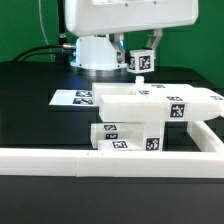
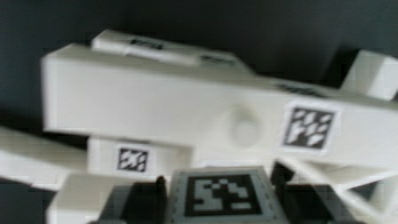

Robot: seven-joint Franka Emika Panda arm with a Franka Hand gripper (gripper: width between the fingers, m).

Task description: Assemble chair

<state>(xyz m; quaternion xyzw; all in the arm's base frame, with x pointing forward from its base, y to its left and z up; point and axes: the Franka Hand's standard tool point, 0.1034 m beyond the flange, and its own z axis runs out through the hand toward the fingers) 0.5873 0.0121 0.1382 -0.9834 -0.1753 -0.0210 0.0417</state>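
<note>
Gripper pinching a small tagged block, jaws set on two opposite faces; position toward the tabletop's far edge, beside the arm's base; lifted well above the surface. Partly built chair toward the tabletop's near edge: broad white slab lying across stacked tagged pieces, just behind the long white rail along that edge. Marker board flat beside the chair, on the exterior view's left.

Likely hazards, by judgement: block twisting or slipping in so narrow a pinch; a corner of it striking the slab on approach and shoving the stack out of square; mating faces meeting askew, being hidden in both views.

Arm pose: broad white link spanning above the far edge, hand hanging below it behind the chair, wrist camera close onto the slab's tagged face.
</note>
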